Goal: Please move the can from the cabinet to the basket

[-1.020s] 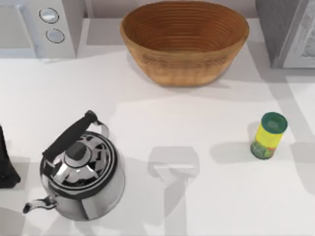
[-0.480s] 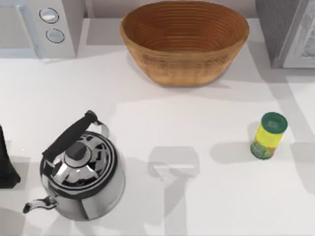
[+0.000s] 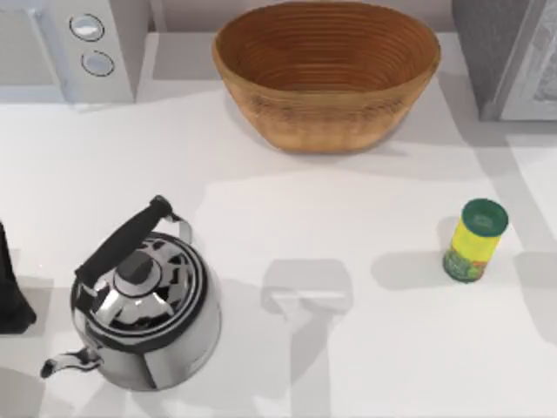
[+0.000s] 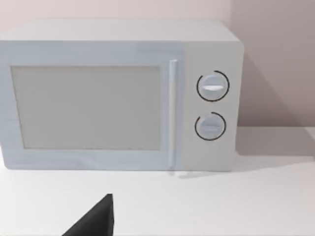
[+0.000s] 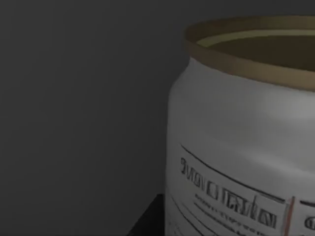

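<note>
From above, the wicker basket (image 3: 327,74) sits at the far middle of the white table (image 3: 365,366), its far rim cut by the frame edge. The grey cabinet (image 3: 509,57) stands at the far right corner, only partly in frame; its pale door panel is seen edge-on and its inside is hidden from this angle. A white microwave (image 3: 70,48) with two round knobs occupies the far left corner, also cropped. A polished steel kettle (image 3: 139,309) with a black handle stands near the left front, spout pointing left. A yellow-green container (image 3: 474,241) with a green cap stands upright on the right side, well apart from the basket. A dark sliver of the left arm (image 3: 10,292) shows at the left edge; whether its fingers are spread or pressed together cannot be told.

The left wrist view faces the microwave front, with its door, vertical handle and both knobs. A black wedge at the lower edge is one tip of the left gripper (image 4: 93,221); the rest is cut off.

The right wrist view is dim. The can (image 5: 241,137) is very close against a dark grey wall, a pale body with a brownish rim and lettering too smeared to read. Its right side and base are cut off. A black corner shows below it; the right arm's fingers cannot be made out.
</note>
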Tool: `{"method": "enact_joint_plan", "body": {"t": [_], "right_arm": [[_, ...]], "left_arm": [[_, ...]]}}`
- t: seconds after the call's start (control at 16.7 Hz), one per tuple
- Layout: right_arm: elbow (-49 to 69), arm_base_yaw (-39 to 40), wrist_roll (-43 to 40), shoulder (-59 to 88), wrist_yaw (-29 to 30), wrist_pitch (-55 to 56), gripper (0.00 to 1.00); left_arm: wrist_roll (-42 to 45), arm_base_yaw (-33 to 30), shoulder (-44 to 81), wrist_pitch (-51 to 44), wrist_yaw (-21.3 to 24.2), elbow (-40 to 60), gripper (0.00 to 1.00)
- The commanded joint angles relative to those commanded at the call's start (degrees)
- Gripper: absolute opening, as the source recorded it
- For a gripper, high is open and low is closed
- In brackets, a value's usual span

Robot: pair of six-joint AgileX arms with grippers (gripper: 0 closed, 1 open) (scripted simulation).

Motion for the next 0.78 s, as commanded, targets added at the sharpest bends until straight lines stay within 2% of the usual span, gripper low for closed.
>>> {"method": "enact_joint_plan", "body": {"t": [0.78], "right_arm": [[-6.9, 10.5, 0.0, -25.0, 10.1, -18.3, 0.0]], "left_arm": [[0.0, 0.0, 0.0, 0.0, 0.0, 0.0, 1.0]]}}
